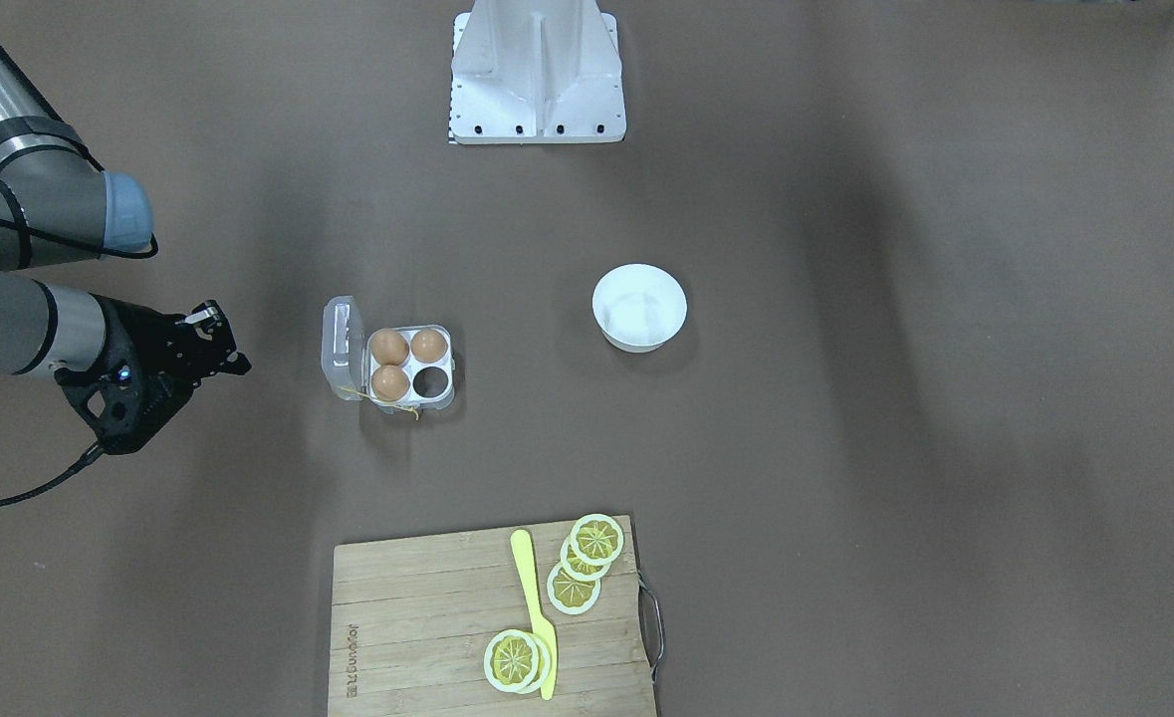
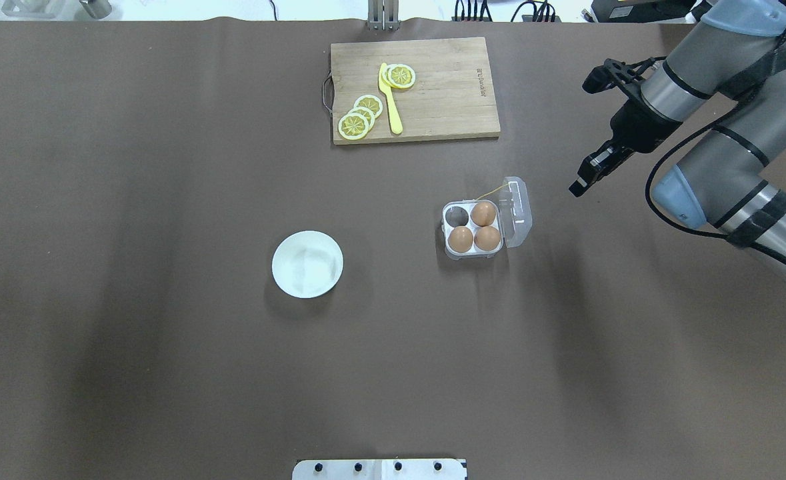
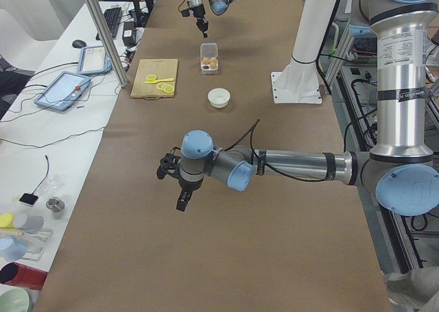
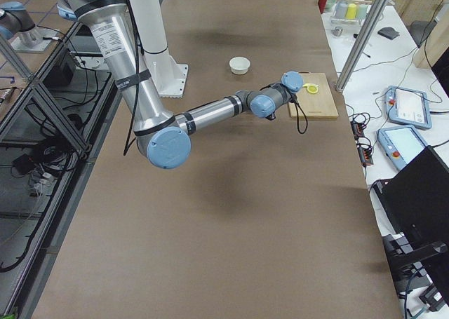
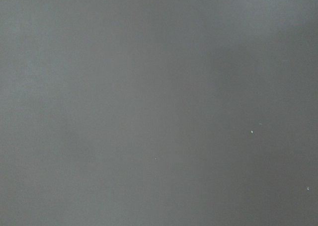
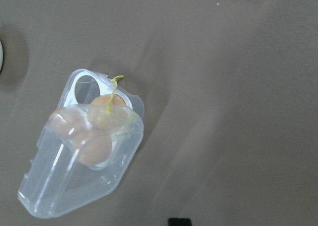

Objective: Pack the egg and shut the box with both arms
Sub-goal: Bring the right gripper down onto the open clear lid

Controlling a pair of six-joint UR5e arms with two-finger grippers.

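The box, a clear four-cell carton [image 2: 447, 230], sits mid-table with its lid [image 2: 518, 210] open, hinged on the side towards my right arm. Three tan eggs [image 2: 483, 213] [image 2: 461, 239] [image 2: 487, 238] fill three cells; the fourth cell [image 1: 432, 381] is empty. My right gripper [image 2: 576, 187] hangs above the table beside the open lid, apart from it, fingers together and empty. The right wrist view shows the carton [image 6: 74, 181] through its lid. My left gripper [image 3: 182, 201] shows only in the exterior left view, over bare table far from the carton; it is open.
An empty round white bowl [image 2: 307, 264] stands to the carton's left in the overhead view. A wooden cutting board [image 2: 446, 87] with lemon slices [image 2: 356, 121] and a yellow knife [image 2: 391, 100] lies at the far edge. The white robot base [image 1: 537, 75] is at the near side.
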